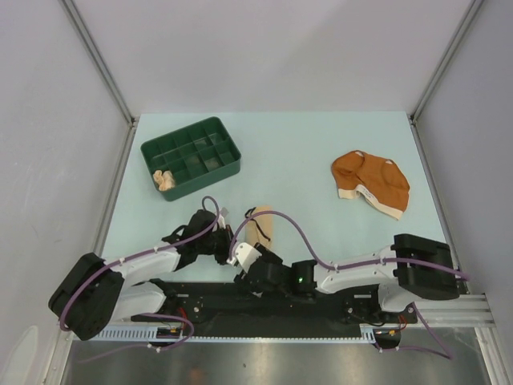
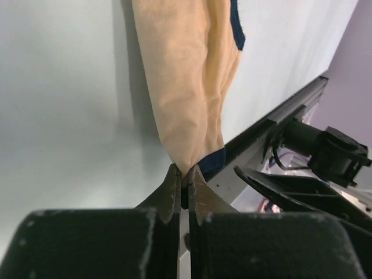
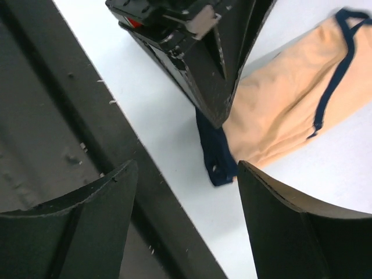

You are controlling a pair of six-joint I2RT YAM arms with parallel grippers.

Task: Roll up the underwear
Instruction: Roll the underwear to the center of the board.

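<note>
The cream underwear with dark trim [image 1: 263, 227] lies folded in a long strip near the table's front edge. My left gripper [image 1: 228, 243] is shut on its near end; the left wrist view shows the fingertips [image 2: 182, 171] pinching the cloth [image 2: 186, 81] by the dark band. My right gripper [image 1: 250, 263] is open and empty just beside it; in the right wrist view [image 3: 186, 165] its jaws stand wide apart above the dark corner [image 3: 218, 157] of the garment [image 3: 285, 110]. The rust-orange underwear [image 1: 370, 183] lies loose at the right. A pale peach one [image 1: 164, 179] sits rolled in the tray.
The dark green compartment tray [image 1: 210, 130] stands at the back left. The black mounting rail [image 1: 264, 309] runs along the near edge, right below both grippers. Grey walls close in the table on three sides.
</note>
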